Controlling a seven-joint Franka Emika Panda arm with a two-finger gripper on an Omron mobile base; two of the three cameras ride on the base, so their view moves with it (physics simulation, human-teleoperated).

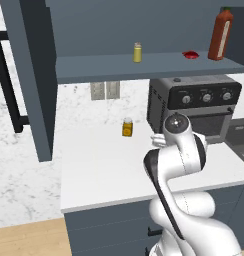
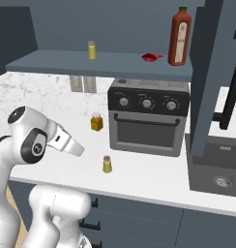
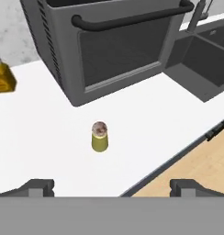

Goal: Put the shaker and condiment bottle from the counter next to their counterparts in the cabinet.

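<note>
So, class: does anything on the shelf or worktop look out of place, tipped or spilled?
No: the small red scoop lies flat on the cabinet shelf, while the tall sauce bottle beside it stands upright. The shaker on the counter and the orange jar are upright. Nothing is spilled.

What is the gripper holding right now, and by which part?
Nothing. The gripper is open and empty above the counter; the shaker stands upright, untouched, beyond its fingertips.
</note>
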